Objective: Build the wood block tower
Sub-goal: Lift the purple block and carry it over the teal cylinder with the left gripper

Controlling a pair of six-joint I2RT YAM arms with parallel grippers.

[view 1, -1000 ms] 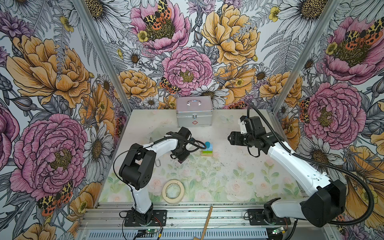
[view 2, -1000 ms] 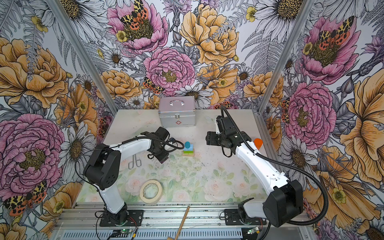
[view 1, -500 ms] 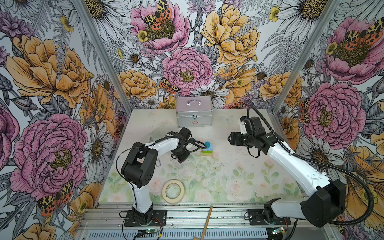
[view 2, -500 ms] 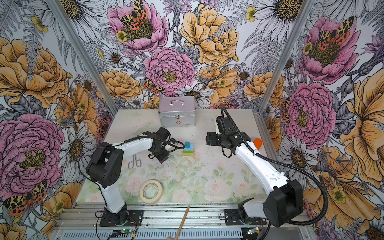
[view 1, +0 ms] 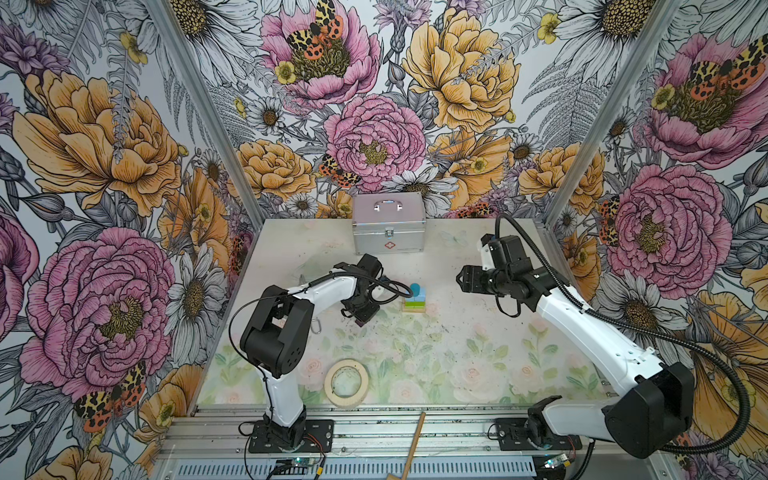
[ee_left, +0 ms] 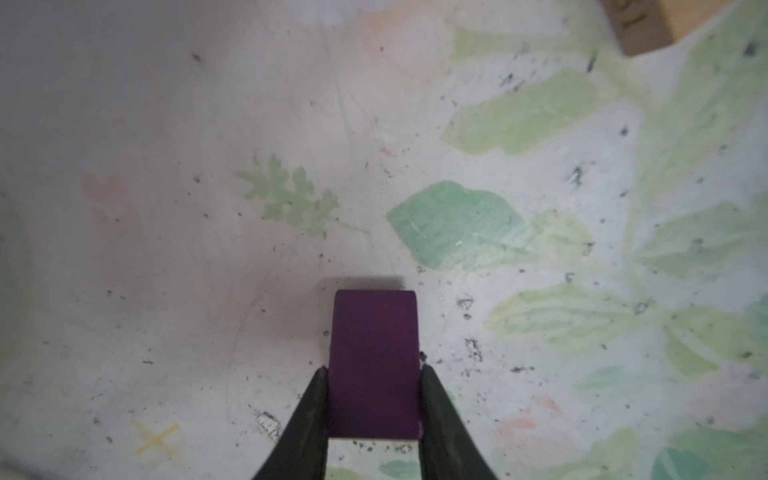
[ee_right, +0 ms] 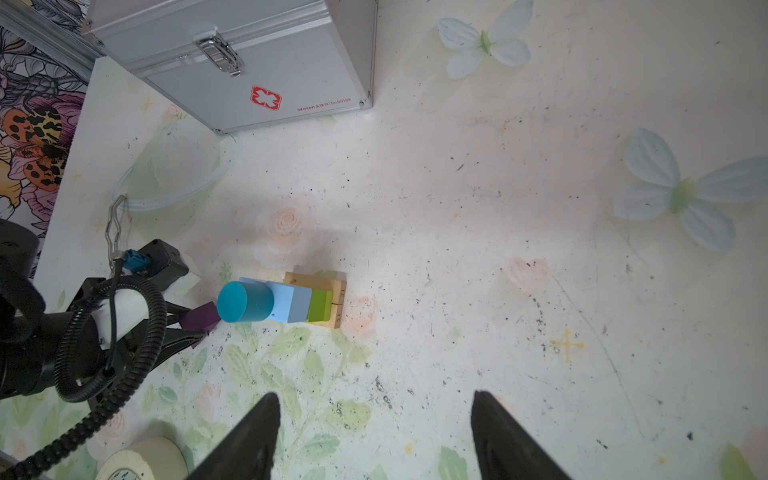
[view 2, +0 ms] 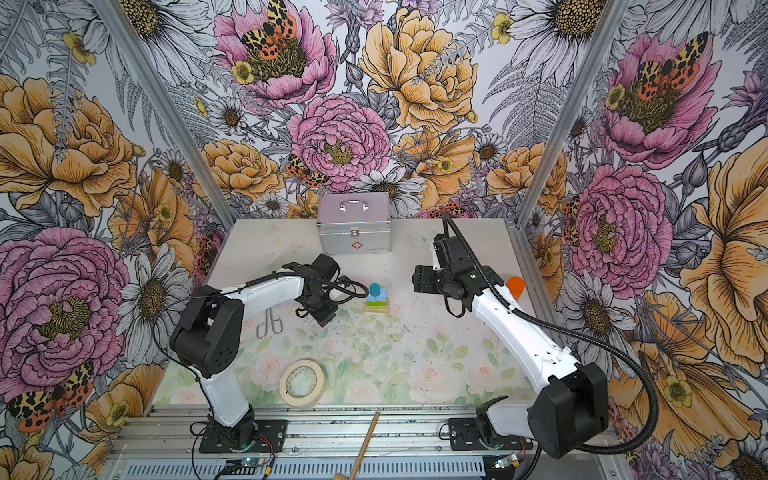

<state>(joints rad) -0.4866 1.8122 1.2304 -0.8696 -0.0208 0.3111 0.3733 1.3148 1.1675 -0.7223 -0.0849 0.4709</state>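
Right wrist | case point(ee_right: 249, 62): red cross | L end effector point(ee_left: 372, 370) grips purple block point(ee_left: 374, 332) | R end effector point(ee_right: 374, 395) open

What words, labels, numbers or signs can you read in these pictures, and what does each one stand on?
Red cross emblem, no letters: front of the silver metal case.
Small red print beside it: seems to start "Glosen"; the rest is too small to read.
Dark stamps on the plain tan wooden bar: too small to read.
Print on the beige tape roll: blurred.
Yellow cross mark, no text: floral tabletop.
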